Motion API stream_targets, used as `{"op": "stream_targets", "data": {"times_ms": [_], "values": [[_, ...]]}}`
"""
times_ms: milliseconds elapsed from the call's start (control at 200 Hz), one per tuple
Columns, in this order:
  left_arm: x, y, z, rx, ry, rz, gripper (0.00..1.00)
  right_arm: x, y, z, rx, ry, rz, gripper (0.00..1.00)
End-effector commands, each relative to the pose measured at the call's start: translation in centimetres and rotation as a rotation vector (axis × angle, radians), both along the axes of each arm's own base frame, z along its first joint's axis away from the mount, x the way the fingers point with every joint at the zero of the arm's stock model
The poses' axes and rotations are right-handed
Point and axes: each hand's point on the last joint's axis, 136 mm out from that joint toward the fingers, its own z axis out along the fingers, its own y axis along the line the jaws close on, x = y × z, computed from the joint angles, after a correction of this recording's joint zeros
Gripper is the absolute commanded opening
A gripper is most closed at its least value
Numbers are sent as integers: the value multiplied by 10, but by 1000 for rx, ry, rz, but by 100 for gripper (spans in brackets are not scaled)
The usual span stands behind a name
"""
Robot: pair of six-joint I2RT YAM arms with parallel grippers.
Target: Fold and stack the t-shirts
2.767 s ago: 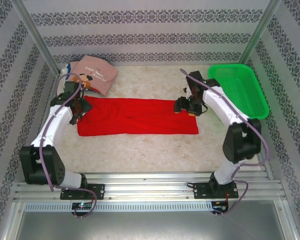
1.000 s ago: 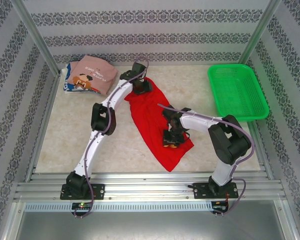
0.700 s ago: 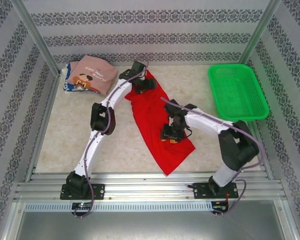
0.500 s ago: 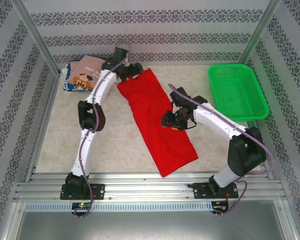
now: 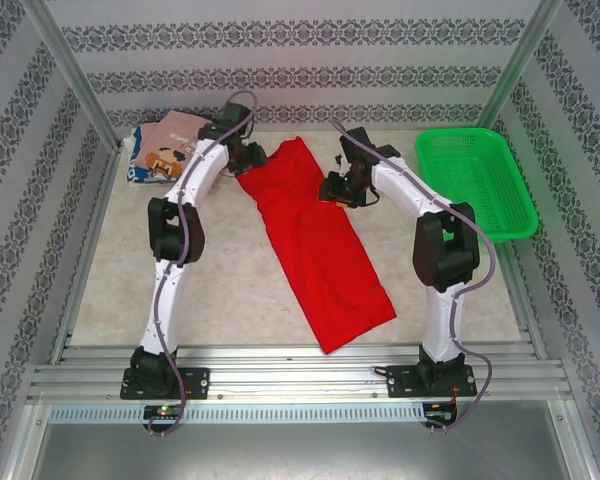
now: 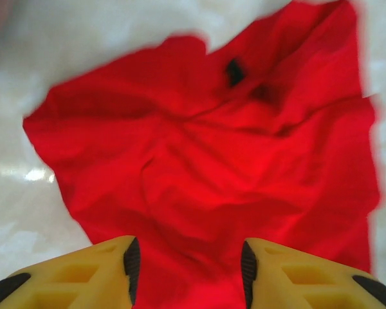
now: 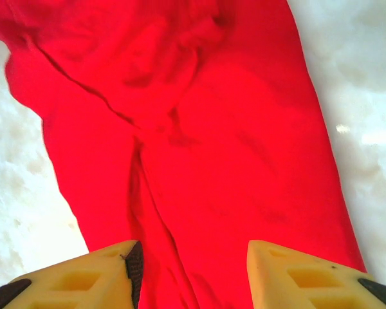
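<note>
The red t-shirt (image 5: 315, 240) lies as a long folded strip running from the back middle of the table toward the front. My left gripper (image 5: 250, 158) hovers at its far left corner, open, with red cloth (image 6: 199, 161) spread below the yellow fingers (image 6: 109, 273). At the far right edge of the strip is my right gripper (image 5: 338, 190), also open above the red cloth (image 7: 199, 141). Nothing is pinched between either pair of fingers. The dusty-pink printed t-shirt (image 5: 175, 145) sits folded at the back left on a white-blue one (image 5: 135, 165).
A green mesh basket (image 5: 475, 180) stands at the back right. Patterned walls and metal posts close in the sides. Bare marbled tabletop (image 5: 210, 270) lies left and right of the red strip.
The red shirt went from a wide strip across the table to a narrow strip pointing front to back. Both grippers moved to its far end and let go of it.
</note>
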Motion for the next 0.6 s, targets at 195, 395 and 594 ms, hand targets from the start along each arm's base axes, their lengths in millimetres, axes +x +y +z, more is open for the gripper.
{"op": "stream_targets", "data": {"times_ms": [195,395,594], "values": [[-5,-9,-56,23,84,35,47,59,26,6,136,-62,-9,47],[9,-18,-91,-14,98,35,49,84,35,10,191,-85,-38,47],[40,-38,-98,-122,2,25,54,91,33,0,188,-72,-61,47]]}}
